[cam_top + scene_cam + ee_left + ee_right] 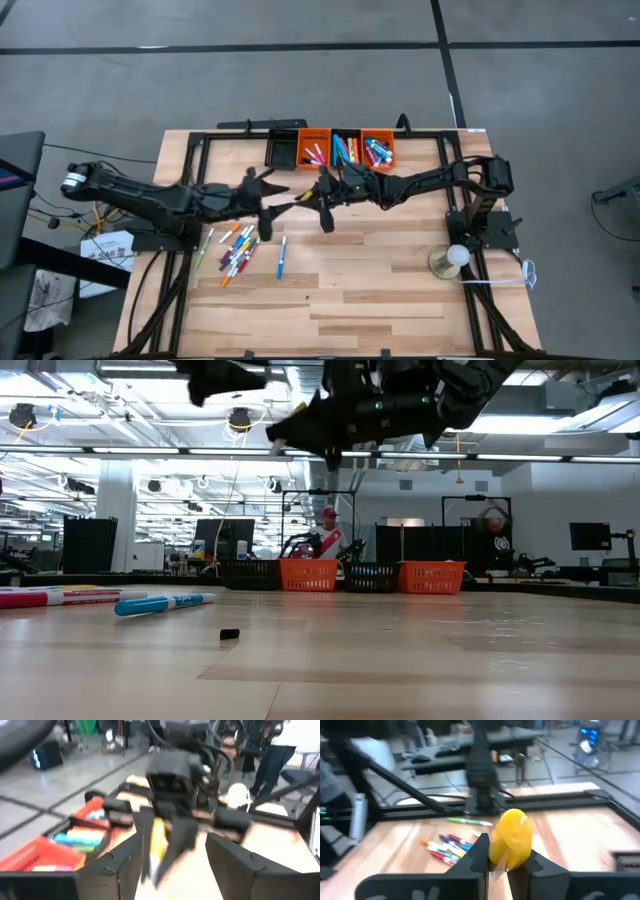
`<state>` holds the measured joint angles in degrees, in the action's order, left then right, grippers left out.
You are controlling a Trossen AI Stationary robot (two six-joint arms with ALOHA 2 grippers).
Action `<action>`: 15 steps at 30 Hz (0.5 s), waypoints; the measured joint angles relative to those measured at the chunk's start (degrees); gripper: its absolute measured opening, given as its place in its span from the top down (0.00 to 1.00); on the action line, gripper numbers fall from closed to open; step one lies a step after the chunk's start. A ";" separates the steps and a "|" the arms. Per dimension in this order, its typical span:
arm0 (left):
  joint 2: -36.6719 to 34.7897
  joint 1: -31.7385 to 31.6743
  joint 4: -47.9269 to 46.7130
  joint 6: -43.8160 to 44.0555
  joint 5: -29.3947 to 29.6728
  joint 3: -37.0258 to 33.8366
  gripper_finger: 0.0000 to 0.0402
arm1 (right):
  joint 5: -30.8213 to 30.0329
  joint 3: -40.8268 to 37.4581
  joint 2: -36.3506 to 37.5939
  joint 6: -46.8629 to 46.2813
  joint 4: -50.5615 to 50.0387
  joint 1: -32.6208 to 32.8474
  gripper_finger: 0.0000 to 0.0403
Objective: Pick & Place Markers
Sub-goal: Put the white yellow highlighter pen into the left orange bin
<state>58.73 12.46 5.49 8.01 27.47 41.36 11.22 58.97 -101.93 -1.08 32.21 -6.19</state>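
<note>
Hard to make out in the high view: the two grippers meet above mid-table, dark on dark, and the fingertips merge with their shadows. No brand, label or writing legible anywhere. Right gripper (499, 857) closed on a yellow marker (510, 839), seen end-on between the fingers in the right wrist view and as a blurred yellow streak (157, 840) in the left wrist view, pointing downward from the opposing gripper. Right arm reaching from its base at the table's right edge leftward across the middle, raised off the wood; only its underside caught at the top of the low view. Left gripper (172, 857) facing the right one at close range, fingers spread wide with nothing between them; left arm stretched from the left edge toward the centre. Remaining loose markers (236, 248) clustered on the table's left half below the left arm, a green one (204, 246) at the cluster's left edge and a blue one (282, 256) lying apart to the right. More markers sorted in the orange bins (346, 150) at the far edge, beside a black bin (282, 152). Small dark bit (229, 633) on the wood in the low view, too small to identify. A person (327, 535) in the room beyond, partly hidden behind the bins.
</note>
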 joint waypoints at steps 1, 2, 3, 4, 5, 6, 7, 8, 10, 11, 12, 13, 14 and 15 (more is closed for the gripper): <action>-1.32 0.30 -3.15 1.17 0.08 0.00 0.47 | -0.71 0.01 0.00 0.00 -0.74 -0.68 0.93; -2.32 0.58 -5.73 2.41 0.13 0.00 0.46 | -1.06 0.12 0.00 0.00 -1.85 -1.53 0.93; -3.00 1.00 -8.43 3.85 0.27 -0.04 0.46 | -1.31 0.55 -0.01 -0.02 -3.63 -2.41 0.93; -3.37 1.51 -10.00 5.43 0.41 -0.47 0.46 | -1.95 1.21 -0.02 -0.01 -5.77 -3.34 0.93; -3.71 1.98 -10.65 6.65 0.39 -1.30 0.46 | -3.03 2.09 -0.02 0.00 -7.92 -4.31 0.93; -3.88 2.44 -11.13 7.85 0.41 -2.42 0.46 | -4.18 3.12 -0.02 0.04 -10.36 -5.32 0.93; -3.82 2.78 -11.14 8.90 0.39 -3.45 0.46 | -5.15 4.15 -0.02 0.06 -12.82 -6.36 0.93; -3.75 3.15 -11.14 9.76 0.37 -4.55 0.46 | -5.82 5.12 -0.02 0.06 -15.15 -7.51 0.93; -3.78 3.60 -11.11 12.36 0.36 -6.92 0.46 | -6.75 7.31 -0.02 -0.27 -19.72 -9.88 0.93; -3.64 3.67 -11.08 13.82 0.35 -8.12 0.46 | -6.91 8.46 -0.02 -0.59 -21.75 -11.10 0.93; -3.54 3.68 -11.08 15.20 0.36 -9.47 0.46 | -6.95 9.58 -0.18 -1.13 -23.42 -12.36 0.93; -3.53 3.68 -11.19 16.47 0.36 -10.83 0.46 | -7.05 10.65 -0.40 -2.00 -24.97 -13.58 0.93; -3.53 3.59 -11.31 17.59 0.37 -12.02 0.46 | -7.08 11.38 -0.50 -2.82 -26.67 -14.79 0.93; -3.53 3.45 -11.20 18.66 0.36 -13.19 0.46 | -7.08 11.83 -0.51 -3.28 -28.12 -15.91 0.93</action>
<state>55.20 15.91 -5.71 26.67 27.83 28.18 4.14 70.80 -102.44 -4.36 4.09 -22.10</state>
